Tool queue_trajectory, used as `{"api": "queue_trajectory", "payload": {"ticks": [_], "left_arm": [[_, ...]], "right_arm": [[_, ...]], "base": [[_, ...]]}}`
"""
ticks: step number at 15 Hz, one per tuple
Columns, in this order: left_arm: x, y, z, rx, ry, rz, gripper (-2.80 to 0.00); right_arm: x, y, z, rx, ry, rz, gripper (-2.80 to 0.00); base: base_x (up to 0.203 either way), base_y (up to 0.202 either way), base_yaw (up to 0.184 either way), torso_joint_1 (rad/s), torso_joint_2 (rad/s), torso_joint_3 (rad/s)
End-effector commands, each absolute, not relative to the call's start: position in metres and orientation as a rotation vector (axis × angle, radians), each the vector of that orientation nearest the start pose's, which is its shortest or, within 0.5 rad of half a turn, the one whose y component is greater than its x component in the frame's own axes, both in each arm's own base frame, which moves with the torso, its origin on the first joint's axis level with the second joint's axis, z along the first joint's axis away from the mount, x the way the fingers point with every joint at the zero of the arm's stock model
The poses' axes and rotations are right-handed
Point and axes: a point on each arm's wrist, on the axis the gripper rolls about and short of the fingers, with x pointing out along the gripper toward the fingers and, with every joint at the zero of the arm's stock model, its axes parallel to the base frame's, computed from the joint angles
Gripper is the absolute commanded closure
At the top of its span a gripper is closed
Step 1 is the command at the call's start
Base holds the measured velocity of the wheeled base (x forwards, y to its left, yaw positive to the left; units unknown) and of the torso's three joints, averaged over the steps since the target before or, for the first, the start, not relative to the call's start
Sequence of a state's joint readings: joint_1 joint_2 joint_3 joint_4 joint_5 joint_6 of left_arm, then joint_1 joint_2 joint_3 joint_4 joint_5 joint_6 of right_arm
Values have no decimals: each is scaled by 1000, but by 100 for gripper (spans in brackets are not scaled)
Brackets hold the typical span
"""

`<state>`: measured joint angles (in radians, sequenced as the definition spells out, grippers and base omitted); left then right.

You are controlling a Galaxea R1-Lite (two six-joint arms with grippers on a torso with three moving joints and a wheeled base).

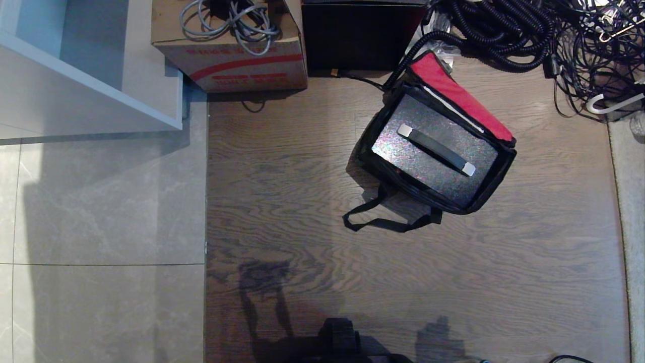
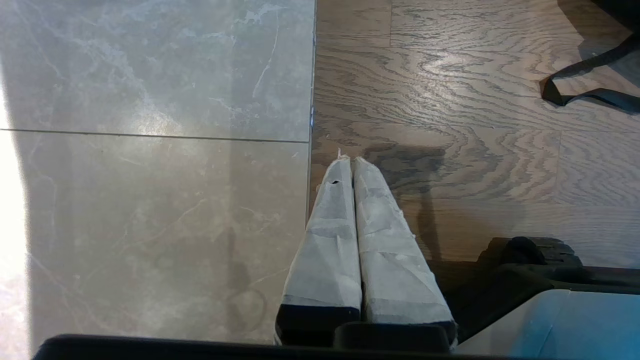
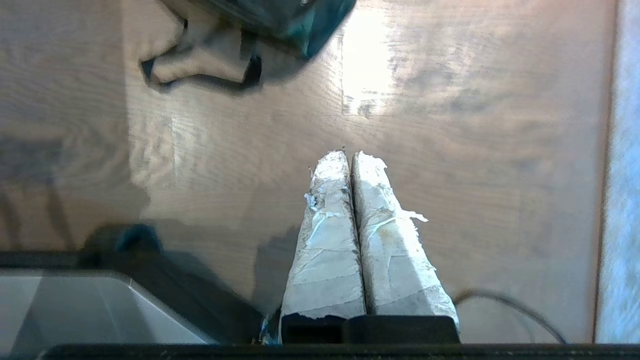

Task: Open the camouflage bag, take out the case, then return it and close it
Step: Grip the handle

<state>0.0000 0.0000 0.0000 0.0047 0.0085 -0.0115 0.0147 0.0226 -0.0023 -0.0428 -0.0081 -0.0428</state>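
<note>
Red lining is showing on the camouflage bag (image 1: 436, 146), which is lying open on the wooden floor (image 1: 282, 201) with the case (image 1: 434, 150) sitting inside. Both the left hand (image 2: 351, 161) and the right hand (image 3: 348, 156) are hanging clenched and empty, well apart from it. Closing is likely remaining.

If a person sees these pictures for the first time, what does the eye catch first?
First the camouflage bag, open on the wood floor with its red-lined lid folded back. Inside it sits the case, glittery grey with a black handle. Behind stand a cardboard box and tangled black cables.
</note>
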Motion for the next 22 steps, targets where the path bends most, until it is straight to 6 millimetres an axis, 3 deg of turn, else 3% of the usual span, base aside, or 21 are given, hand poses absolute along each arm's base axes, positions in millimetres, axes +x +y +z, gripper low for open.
{"api": "queue_trajectory", "payload": {"ticks": [1,22], "left_arm": [[-23,0,75,-12,5,9,0],[-23,0,75,-12,5,9,0]], "right_arm": [[-21,0,74,-36,-21,13,0],[-21,0,74,-35,-22,12,0]], "base": [[0,0,0,0,0,0],[0,0,0,0,0,0]]}}
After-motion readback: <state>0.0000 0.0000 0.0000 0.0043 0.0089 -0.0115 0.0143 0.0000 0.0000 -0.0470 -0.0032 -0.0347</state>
